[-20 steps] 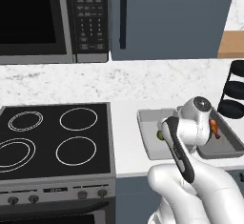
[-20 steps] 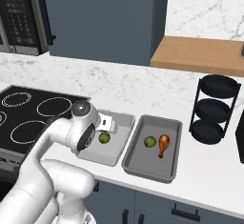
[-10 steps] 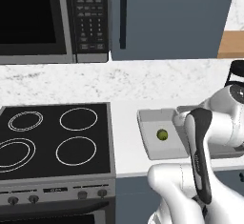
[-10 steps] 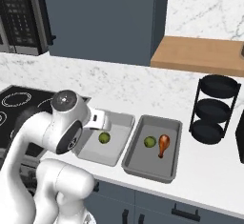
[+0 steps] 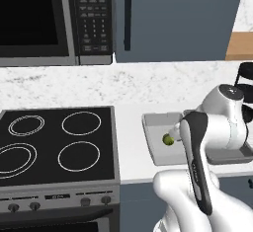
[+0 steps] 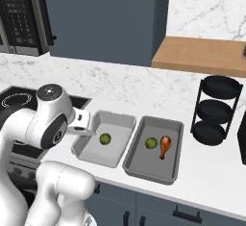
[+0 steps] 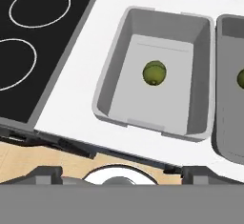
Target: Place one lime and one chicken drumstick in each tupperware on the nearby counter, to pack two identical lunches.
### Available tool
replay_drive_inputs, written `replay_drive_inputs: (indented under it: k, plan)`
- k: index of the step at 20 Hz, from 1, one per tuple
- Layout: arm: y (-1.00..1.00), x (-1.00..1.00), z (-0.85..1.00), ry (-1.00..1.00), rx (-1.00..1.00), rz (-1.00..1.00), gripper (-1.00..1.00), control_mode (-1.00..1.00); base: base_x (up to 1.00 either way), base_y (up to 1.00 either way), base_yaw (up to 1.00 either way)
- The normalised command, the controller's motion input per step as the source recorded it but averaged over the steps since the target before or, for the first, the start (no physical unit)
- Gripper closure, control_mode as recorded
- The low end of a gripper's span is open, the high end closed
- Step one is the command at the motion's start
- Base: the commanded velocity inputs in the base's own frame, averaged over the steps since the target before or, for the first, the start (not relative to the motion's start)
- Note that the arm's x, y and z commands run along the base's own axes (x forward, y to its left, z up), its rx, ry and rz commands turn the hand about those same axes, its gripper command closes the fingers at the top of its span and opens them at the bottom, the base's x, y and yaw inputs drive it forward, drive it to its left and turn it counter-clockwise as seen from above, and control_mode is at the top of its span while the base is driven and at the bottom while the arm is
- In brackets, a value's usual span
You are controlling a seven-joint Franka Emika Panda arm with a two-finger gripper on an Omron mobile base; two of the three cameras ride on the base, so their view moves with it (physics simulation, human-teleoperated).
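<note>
Hovering with jaws spread and empty, I see the left tupperware (image 6: pixel 85 151) holds only a lime (image 6: pixel 105 139); fetching the wrong item would spoil matching lunches

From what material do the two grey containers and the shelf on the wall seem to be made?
The two grey containers look like matte plastic: even grey, soft rounded corners, no shine; dull metal is possible. The shelf on the wall looks like unvarnished wood: warm tan colour, flat finish. No grain is clear, so this is a guess.
</note>
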Motion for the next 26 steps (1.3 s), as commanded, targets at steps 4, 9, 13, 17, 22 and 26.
replay_drive_inputs:
  k: [4,9,13,17,22,26]
  plan:
    - [0.0,0.0,0.0,0.0,0.0,0.0,-1.0,1.0,-0.9,0.03,0.01]
    - [0.0,0.0,0.0,0.0,0.0,0.0,-1.0,1.0,-1.0,-0.67,-0.07]
    - [0.0,0.0,0.0,0.0,0.0,0.0,-1.0,1.0,-0.92,-1.0,-0.16]
    - [0.0,0.0,0.0,0.0,0.0,0.0,-1.0,1.0,-0.67,-1.0,-0.14]
    - [0.0,0.0,0.0,0.0,0.0,0.0,-1.0,1.0,-0.69,-1.0,-0.1]
    - [0.0,0.0,0.0,0.0,0.0,0.0,-1.0,1.0,-0.66,-1.0,-0.08]
